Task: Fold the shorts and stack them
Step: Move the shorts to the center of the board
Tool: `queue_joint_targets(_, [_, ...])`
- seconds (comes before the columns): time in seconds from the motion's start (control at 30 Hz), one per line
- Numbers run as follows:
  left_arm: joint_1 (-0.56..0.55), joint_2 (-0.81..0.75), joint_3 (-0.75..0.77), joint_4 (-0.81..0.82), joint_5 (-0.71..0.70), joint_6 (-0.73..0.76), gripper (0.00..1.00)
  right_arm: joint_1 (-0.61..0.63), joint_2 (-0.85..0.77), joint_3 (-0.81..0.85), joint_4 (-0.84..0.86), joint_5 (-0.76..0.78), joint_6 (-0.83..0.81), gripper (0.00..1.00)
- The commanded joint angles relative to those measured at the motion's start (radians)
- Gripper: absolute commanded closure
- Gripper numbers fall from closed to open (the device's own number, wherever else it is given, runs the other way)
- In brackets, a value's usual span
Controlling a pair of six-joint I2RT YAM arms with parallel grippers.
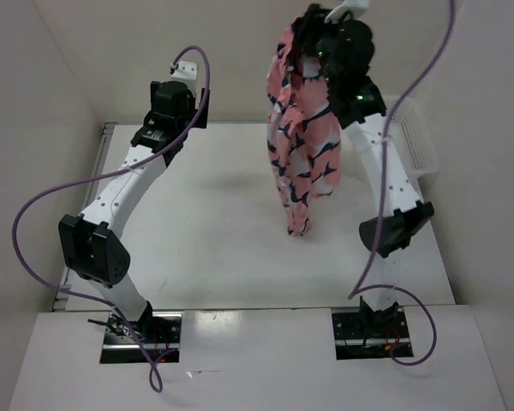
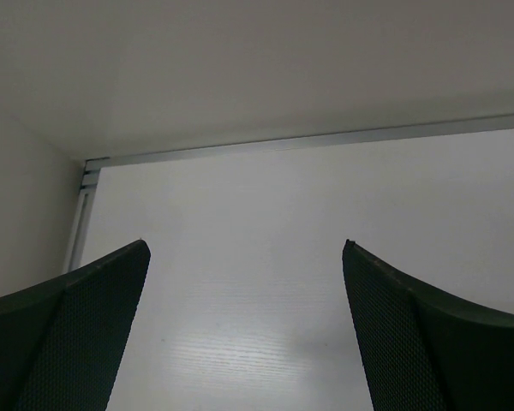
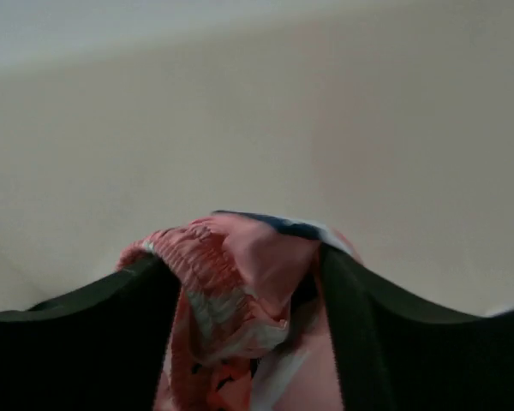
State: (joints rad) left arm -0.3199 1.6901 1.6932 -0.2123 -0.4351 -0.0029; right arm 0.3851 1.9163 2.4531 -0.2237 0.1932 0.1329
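Hanging over the surface [image 1: 214,240] at about 1 o'clock, the shorts [image 1: 304,145] dangle in one long twisted bunch from my right pincer [image 3: 244,274]. The waistband is wadded between its fingers, which are opening as far as I can see.

Risk one: the grip looks to be on a lump of elastic only. If the fingers keep easing here, I judge the shorts drop in a heap, not flat, and folding gets harder.

Risk two: any sideways swing could twist the bunch more.

The white mesh basket [image 1: 415,137] sits at 3 o'clock, just beside the right arm, and cloth could snag there. A purple cable [image 1: 428,60] loops close too.

My left pincer [image 2: 246,248] is at 11 o'clock, fingers wide apart and holding nothing. It is well apart from the shorts, so there is no second grab to spread them yet.
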Motion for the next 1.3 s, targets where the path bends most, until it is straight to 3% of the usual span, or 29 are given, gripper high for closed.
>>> queue_joint_targets(0.0, [0.053, -0.046, -0.029, 0.048, -0.065, 0.003, 0.00, -0.005, 0.130, -0.081, -0.104, 0.088, 0.060, 0.26])
queue_joint_targets(0.03, [0.053, -0.059, -0.047, 0.031, -0.048, 0.003, 0.00, -0.005, 0.147, -0.101, -0.121, 0.088, 0.060, 0.06])
queue_joint_targets(0.07, [0.053, -0.079, -0.062, -0.020, 0.011, 0.003, 0.00, -0.005, 0.147, -0.129, -0.132, 0.107, 0.051, 0.01])
queue_joint_targets(0.2, [0.027, -0.124, -0.156, -0.205, 0.160, 0.003, 0.00, -0.050, 0.124, -0.284, -0.155, 0.068, 0.025, 0.01])
queue_joint_targets(0.33, [-0.037, -0.165, -0.303, -0.392, 0.286, 0.003, 0.00, -0.080, 0.020, -0.426, -0.169, -0.233, -0.070, 0.01])
queue_joint_targets(0.43, [-0.085, -0.165, -0.361, -0.459, 0.447, 0.003, 0.00, -0.080, -0.009, -0.540, -0.181, -0.349, -0.061, 0.05])
queue_joint_targets(0.57, [-0.160, -0.130, -0.418, -0.435, 0.578, 0.003, 0.00, -0.080, -0.010, -0.650, -0.172, -0.255, -0.061, 0.15])
queue_joint_targets(0.7, [-0.169, -0.034, -0.428, -0.343, 0.536, 0.003, 0.00, -0.080, -0.022, -0.798, -0.135, -0.140, -0.205, 0.15])
queue_joint_targets(0.83, [-0.169, 0.083, -0.356, -0.293, 0.558, 0.003, 0.00, -0.092, -0.071, -0.997, -0.126, -0.130, -0.320, 0.01])
queue_joint_targets(0.93, [-0.169, 0.187, -0.299, -0.220, 0.458, 0.003, 0.00, -0.092, -0.098, -1.175, -0.114, -0.088, -0.412, 0.01])
queue_joint_targets(1.1, [-0.188, 0.259, -0.211, -0.183, 0.502, 0.003, 0.00, -0.101, -0.137, -1.272, -0.103, -0.087, -0.481, 0.01])
queue_joint_targets(1.2, [-0.188, 0.269, -0.211, -0.173, 0.602, 0.003, 0.00, -0.101, -0.137, -1.332, -0.127, -0.139, -0.571, 0.08])
queue_joint_targets(1.23, [-0.197, 0.278, -0.220, -0.159, 0.622, 0.003, 0.02, -0.101, -0.125, -1.359, -0.143, -0.191, -0.611, 0.15])
queue_joint_targets(1.27, [-0.197, 0.278, -0.237, -0.150, 0.650, 0.003, 0.08, -0.101, -0.114, -1.368, -0.175, -0.210, -0.648, 0.21])
